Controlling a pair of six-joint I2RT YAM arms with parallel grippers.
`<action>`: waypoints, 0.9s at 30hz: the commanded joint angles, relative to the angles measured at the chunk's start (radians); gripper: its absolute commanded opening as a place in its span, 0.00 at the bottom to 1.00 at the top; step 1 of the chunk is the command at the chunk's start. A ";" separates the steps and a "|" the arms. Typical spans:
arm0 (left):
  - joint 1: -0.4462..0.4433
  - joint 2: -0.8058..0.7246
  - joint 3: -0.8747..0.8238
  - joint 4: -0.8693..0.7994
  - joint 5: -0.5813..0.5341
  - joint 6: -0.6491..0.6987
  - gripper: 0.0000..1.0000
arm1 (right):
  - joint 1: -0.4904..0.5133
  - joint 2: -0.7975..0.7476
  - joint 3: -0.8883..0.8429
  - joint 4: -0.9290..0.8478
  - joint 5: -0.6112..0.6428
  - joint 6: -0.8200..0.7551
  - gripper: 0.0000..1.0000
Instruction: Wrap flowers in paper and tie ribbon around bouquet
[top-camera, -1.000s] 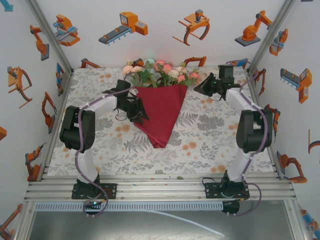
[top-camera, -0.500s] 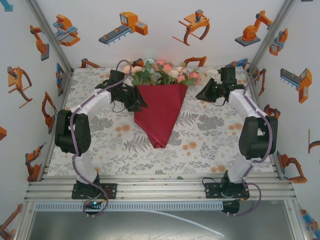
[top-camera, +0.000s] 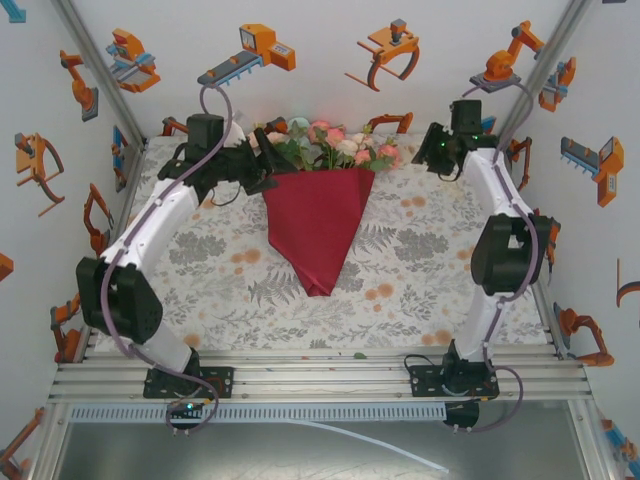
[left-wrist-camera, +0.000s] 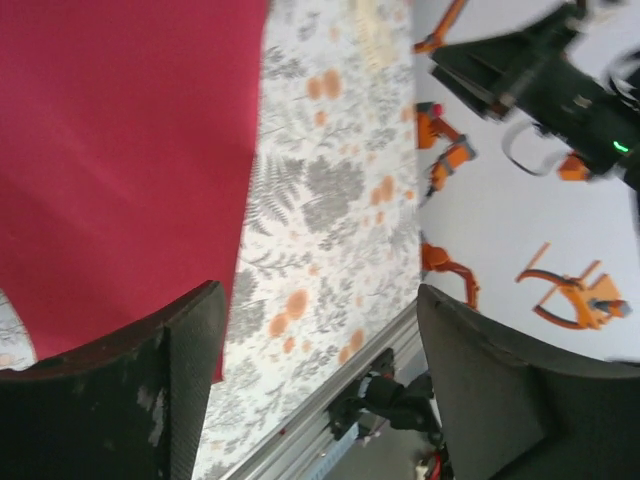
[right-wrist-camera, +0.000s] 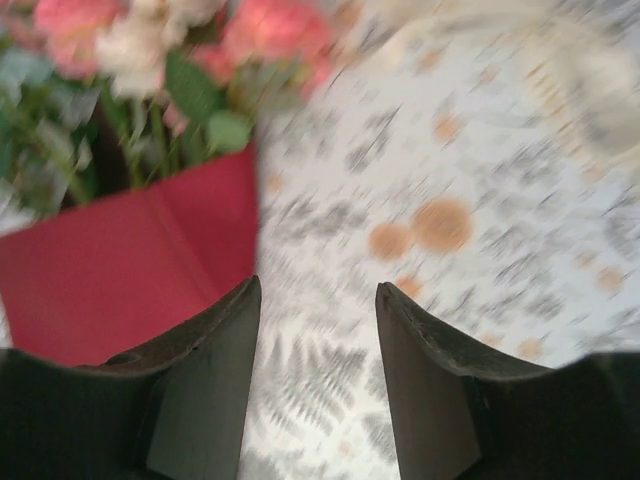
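Leaf-print tabletop (top-camera: 420, 270) | bouquet (top-camera: 318, 215) lies beside left fingers (left-wrist-camera: 185, 380), apart from right fingers (right-wrist-camera: 200, 390) | both spread, empty

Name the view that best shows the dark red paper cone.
Top external: the whole dark red paper cone shows, mouth to tip. Left wrist catches a flat red stretch; right wrist a blurred upper corner.

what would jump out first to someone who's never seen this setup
The dark red paper cone lies in the middle of the patterned table, tip toward the arms, with pink, peach and cream flowers spilling from its far end. The left claw and right claw flank the blooms, both open and holding nothing.
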 joint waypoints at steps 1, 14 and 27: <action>-0.025 -0.091 -0.002 0.058 -0.020 0.002 0.91 | -0.054 0.151 0.157 -0.106 0.104 -0.073 0.49; -0.085 -0.299 -0.145 -0.050 -0.225 0.144 0.97 | -0.109 0.612 0.780 -0.314 0.035 -0.183 0.73; -0.085 -0.312 -0.187 -0.040 -0.274 0.120 0.97 | -0.196 0.510 0.521 -0.296 0.143 0.094 0.73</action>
